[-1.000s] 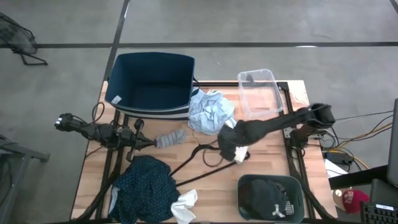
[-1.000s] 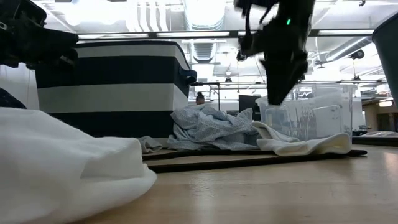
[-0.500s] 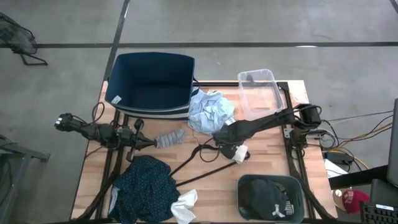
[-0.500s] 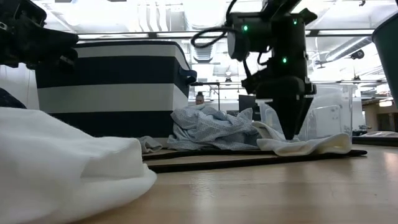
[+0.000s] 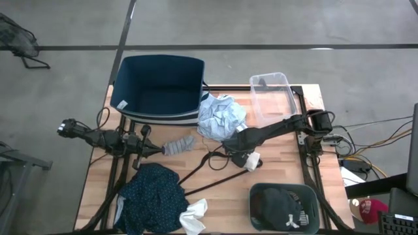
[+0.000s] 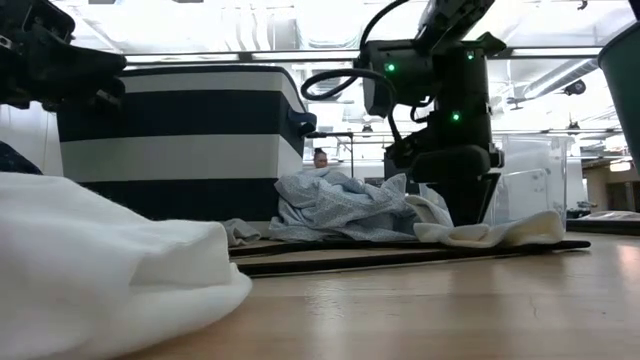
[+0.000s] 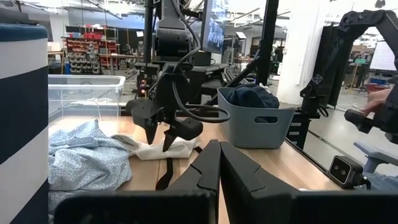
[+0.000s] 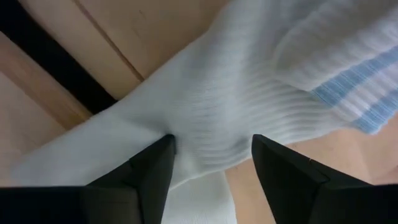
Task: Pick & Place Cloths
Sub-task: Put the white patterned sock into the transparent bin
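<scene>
Right wrist view shows my right pincer has dropped onto the white sock, fingers pressed astride its ribbing and narrowing, not yet clenched. It lies mid-counter beside the pale blue shirt. My left pincer waits clenched by the grey sock.

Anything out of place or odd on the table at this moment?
Yes: a thin black wire hanger lies loose among the clothes on the table, partly under the white sock that the right hand straddles with open fingers. The left hand rests shut.
</scene>
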Controlling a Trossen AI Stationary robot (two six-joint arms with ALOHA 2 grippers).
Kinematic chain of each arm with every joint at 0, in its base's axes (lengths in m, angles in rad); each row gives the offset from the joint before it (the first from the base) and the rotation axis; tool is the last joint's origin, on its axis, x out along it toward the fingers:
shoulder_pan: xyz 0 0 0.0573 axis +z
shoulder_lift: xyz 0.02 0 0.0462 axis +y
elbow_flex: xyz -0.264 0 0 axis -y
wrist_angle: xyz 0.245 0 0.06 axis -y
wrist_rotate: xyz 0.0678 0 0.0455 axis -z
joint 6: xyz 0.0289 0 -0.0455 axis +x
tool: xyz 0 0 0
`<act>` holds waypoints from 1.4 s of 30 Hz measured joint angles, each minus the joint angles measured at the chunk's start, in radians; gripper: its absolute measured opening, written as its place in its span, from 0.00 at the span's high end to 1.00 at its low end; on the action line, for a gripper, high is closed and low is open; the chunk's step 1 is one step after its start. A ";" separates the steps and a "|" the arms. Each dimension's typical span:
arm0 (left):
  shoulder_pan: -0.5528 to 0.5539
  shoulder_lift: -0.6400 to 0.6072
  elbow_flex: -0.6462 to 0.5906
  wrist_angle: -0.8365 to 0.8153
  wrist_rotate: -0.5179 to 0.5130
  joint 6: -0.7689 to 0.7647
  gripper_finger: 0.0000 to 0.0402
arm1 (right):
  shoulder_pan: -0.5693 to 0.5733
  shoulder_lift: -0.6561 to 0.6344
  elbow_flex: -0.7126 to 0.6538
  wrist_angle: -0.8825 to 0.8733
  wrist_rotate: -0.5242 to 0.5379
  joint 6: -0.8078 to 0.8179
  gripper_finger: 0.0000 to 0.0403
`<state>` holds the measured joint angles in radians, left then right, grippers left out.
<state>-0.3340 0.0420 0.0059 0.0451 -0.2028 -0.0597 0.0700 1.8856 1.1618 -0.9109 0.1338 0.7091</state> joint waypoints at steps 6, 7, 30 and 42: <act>0.000 0.000 0.000 0.000 0.000 0.000 0.98 | 0.002 0.006 0.005 0.014 -0.016 -0.015 0.68; 0.000 0.000 0.000 0.000 0.000 0.000 0.98 | 0.002 0.007 0.006 0.018 -0.019 -0.019 0.73; -0.001 0.000 0.000 0.000 0.000 0.000 0.98 | 0.062 -0.075 0.164 -0.117 0.056 -0.041 0.98; -0.001 0.001 0.000 0.002 0.000 0.000 0.98 | 0.108 -0.134 0.355 -0.369 0.243 -0.007 0.97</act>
<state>-0.3347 0.0425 0.0059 0.0475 -0.2031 -0.0597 0.1776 1.7519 1.5165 -1.2804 0.3767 0.7017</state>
